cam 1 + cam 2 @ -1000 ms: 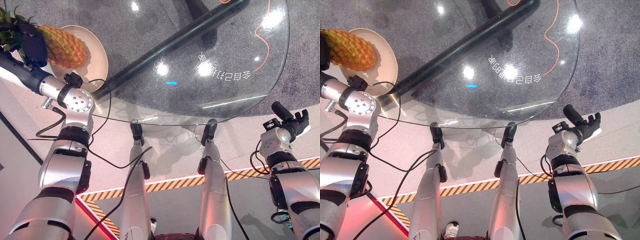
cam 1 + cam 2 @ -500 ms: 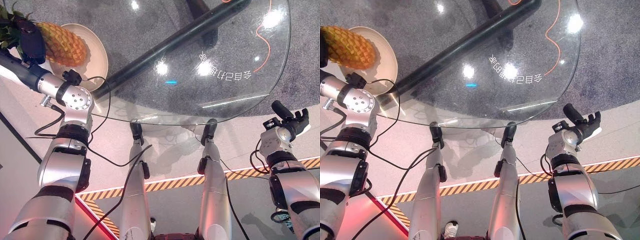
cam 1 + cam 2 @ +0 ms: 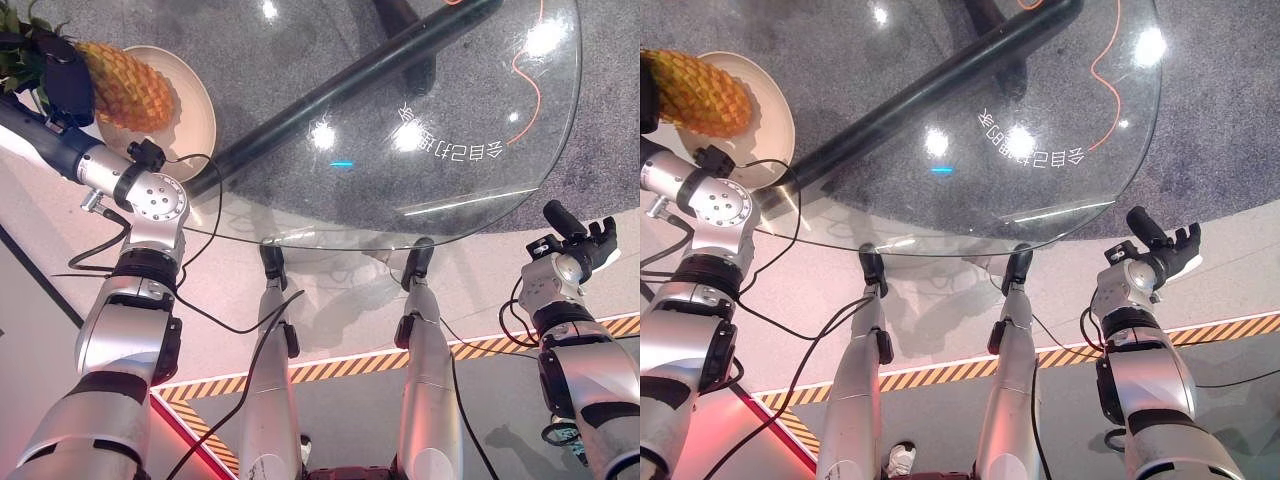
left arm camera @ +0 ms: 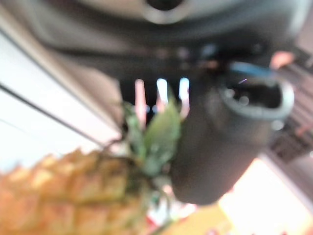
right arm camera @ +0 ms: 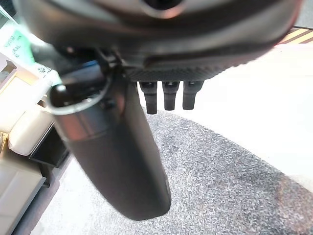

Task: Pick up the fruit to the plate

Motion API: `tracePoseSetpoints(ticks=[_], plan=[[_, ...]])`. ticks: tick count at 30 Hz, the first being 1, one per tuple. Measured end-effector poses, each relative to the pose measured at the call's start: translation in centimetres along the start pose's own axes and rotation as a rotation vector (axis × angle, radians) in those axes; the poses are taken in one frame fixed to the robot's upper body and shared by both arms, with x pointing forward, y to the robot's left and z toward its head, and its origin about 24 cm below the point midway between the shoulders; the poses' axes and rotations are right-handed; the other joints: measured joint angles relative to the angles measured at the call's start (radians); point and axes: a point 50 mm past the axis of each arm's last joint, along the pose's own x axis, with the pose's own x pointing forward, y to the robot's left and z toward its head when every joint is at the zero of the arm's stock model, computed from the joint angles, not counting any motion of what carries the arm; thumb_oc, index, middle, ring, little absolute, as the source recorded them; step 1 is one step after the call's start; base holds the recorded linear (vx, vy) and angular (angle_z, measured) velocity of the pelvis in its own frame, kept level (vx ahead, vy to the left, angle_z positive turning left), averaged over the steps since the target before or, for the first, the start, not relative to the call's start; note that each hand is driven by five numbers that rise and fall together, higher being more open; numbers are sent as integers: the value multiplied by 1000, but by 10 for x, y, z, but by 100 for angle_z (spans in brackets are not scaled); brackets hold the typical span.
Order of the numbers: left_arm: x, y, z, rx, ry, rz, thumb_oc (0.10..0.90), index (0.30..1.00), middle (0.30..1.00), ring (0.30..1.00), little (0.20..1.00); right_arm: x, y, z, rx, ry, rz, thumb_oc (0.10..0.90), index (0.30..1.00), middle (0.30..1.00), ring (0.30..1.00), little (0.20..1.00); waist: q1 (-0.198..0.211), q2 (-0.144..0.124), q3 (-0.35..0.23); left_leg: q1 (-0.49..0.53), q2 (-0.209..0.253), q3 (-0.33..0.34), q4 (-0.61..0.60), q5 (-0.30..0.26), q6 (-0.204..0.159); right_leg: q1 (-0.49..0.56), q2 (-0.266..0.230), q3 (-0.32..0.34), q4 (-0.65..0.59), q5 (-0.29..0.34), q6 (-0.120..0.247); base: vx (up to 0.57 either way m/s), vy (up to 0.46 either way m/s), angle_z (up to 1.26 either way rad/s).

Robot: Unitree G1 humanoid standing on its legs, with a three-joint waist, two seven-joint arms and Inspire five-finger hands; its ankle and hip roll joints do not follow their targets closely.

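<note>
1. Now, start at your left hand (image 3: pixel 62 82): its dark fingers are wrapped round the pineapple (image 3: pixel 125 88) near the leafy end, thumb curled against the fruit in the left wrist view, so the grasp reads as closed on it.
2. The pineapple lies on its side over the plate (image 3: pixel 193 105), its body across the plate's far-left part and its crown (image 3: pixel 18 55) sticking out past the plate's rim. You cannot tell from here whether the fruit already rests on the plate or hangs just above it.
3. The plate sits at the left rim of the round glass table (image 3: pixel 480 190), close beside the edge, with a dark bar (image 3: pixel 340 92) under the glass running away from it.
4. Your right hand (image 3: pixel 592 243) is off the far side of the table from the plate, fingers loosely straight, holding nothing.
5. Risk, as a judgement: if you release while the fruit overhangs the rim, its rounded body may roll off the plate, perhaps off the table edge nearby.
6. A hold so near the crown may also let the heavy body swing or slip.
7. The fruit looks golden-orange, with a scaly skin and stiff green leaves.
</note>
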Motion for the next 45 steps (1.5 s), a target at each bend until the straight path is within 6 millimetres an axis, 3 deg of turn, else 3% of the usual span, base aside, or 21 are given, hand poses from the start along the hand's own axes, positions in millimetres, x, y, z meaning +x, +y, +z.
tracePoseSetpoints(ticks=[45], plan=[[-11, -10, 6, 98, -187, -156, 100, 300, 300, 300, 200, 0, 0, 1, 15, -5, 15, 800, 900, 900, 900, 900, 12, -1, 0, 0, 4, 0, 0, 1, -2, -7, 4, 5, 2, 1, -1, 0, 0, 0]])
